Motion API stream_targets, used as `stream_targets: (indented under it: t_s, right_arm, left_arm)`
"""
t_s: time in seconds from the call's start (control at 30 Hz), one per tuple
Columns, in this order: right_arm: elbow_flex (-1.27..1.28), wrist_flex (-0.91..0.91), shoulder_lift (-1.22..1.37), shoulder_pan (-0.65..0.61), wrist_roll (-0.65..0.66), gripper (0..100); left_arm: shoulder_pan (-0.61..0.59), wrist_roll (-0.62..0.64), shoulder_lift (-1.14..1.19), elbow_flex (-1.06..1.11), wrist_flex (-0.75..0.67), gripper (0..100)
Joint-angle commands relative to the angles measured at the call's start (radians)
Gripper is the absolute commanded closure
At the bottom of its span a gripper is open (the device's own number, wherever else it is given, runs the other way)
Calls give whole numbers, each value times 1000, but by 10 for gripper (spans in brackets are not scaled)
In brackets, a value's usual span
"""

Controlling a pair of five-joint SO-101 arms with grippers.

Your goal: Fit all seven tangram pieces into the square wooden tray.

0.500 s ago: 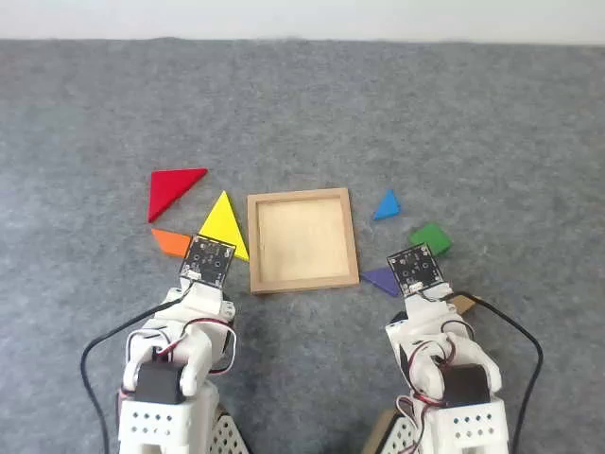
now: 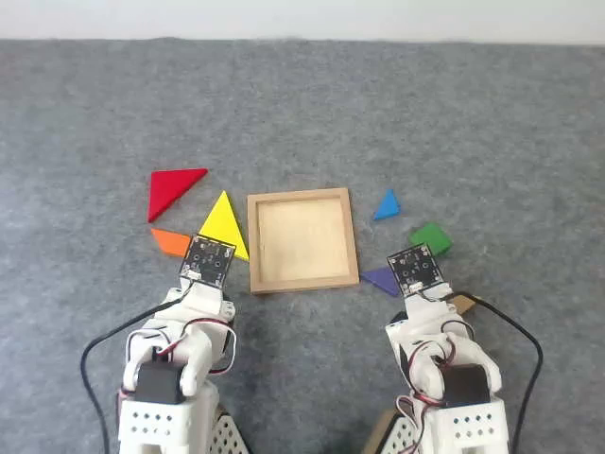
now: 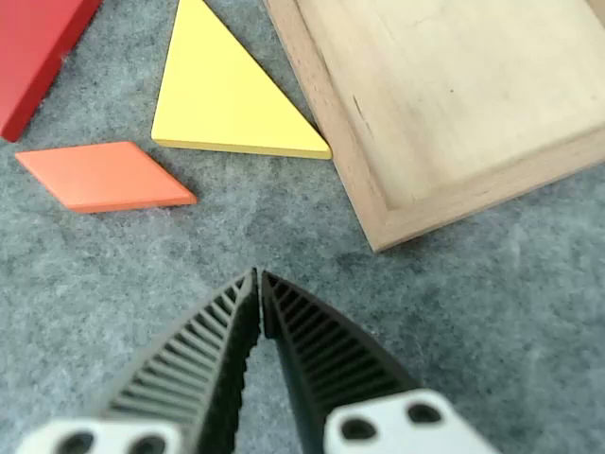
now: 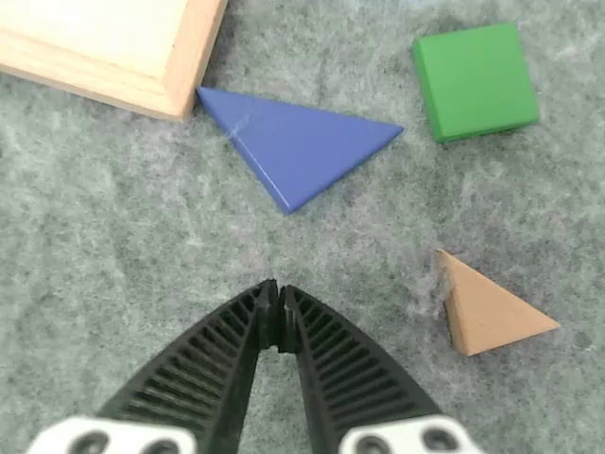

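**A:** What do I have on the left?

**B:** I see the left arm (image 2: 180, 359) folded low at the near edge, wrist tipped down over the grey, felt-like tabletop (image 2: 302, 113). The left claw (image 3: 257, 280) has its ribbed black tips pressed together, empty, above bare felt. Beyond it lie a flat red triangle (image 2: 172, 189), an orange parallelogram (image 2: 171, 243) and a large yellow triangle (image 2: 224, 222), one corner just beside the square wooden tray (image 2: 299, 195).

**A:** And right of the tray?

**B:** I count a small blue triangle (image 2: 386, 204), a green square (image 2: 431, 237), a violet-blue triangle (image 4: 298, 142) with a tip at the tray's corner, and a tan triangle (image 4: 487, 307). The right arm (image 2: 444, 369) mirrors the left. The right claw (image 4: 277, 289) is closed and empty, near the violet-blue piece.
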Motion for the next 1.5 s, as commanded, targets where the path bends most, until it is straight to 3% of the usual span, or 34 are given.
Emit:
stream_targets:
  t_s: [0.0,1.47]
  right_arm:
    - [18,4,-19,5,11,991]
    - [18,15,-19,4,11,990]
  left_arm:
    - [-3,-6,-11,-13,5,986]
    - [-32,-8,-12,-13,-3,986]
